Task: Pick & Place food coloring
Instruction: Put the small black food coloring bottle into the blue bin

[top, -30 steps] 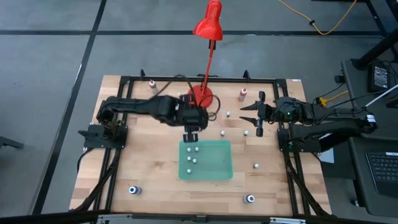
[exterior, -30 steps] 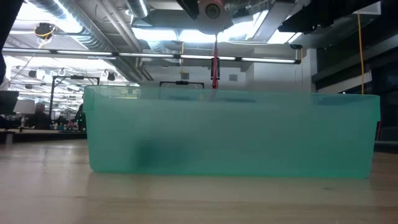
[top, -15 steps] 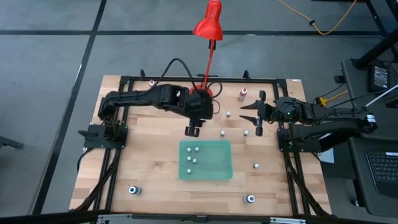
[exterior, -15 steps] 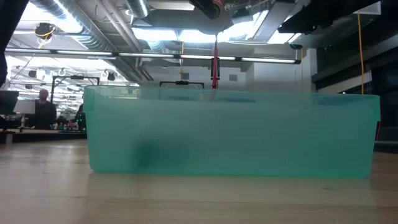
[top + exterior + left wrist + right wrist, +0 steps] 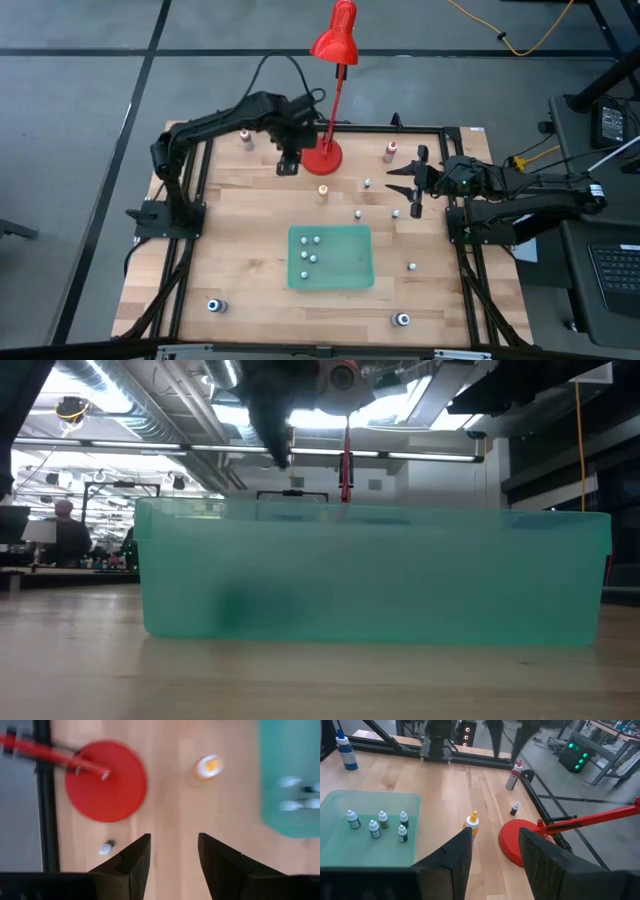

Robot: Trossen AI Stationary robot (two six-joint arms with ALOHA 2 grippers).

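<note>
The left gripper (image 5: 288, 166) hangs above the table just beside the lamp base (image 5: 322, 157), on its left, with its fingers (image 5: 134, 857) spread apart and nothing between them; in its wrist view only bare wood shows in the gap. A small dark-bodied bottle (image 5: 105, 848) stands close to the lamp base there, and an orange-topped bottle (image 5: 322, 191) stands alone on the wood between the lamp base and the tray (image 5: 361, 278). A pink-topped bottle (image 5: 245, 136) sits near the table's far edge, left of the lamp base. The green tray lies in front of the lamp base, toward the near edge, and holds five whitish-capped bottles (image 5: 308, 255) clustered in its left half; its right half is bare. In the low view the tray's wall (image 5: 375, 575) fills most of the picture and hides what is inside. Open wood lies on either side of the tray, with one blue-topped bottle (image 5: 213, 305) near the front left corner and another (image 5: 402, 320) near the front edge on the right. Right of the lamp base, a red-topped bottle (image 5: 390, 151) stands by the far edge, and a few loose small bottles (image 5: 367, 184) dot the wood between the lamp base and the right gripper (image 5: 408, 185). That gripper waits at the table's right side, its fingers (image 5: 451, 857) parted and empty, pointing toward the lamp base. One more small bottle (image 5: 411, 266) stands right of the tray.
</note>
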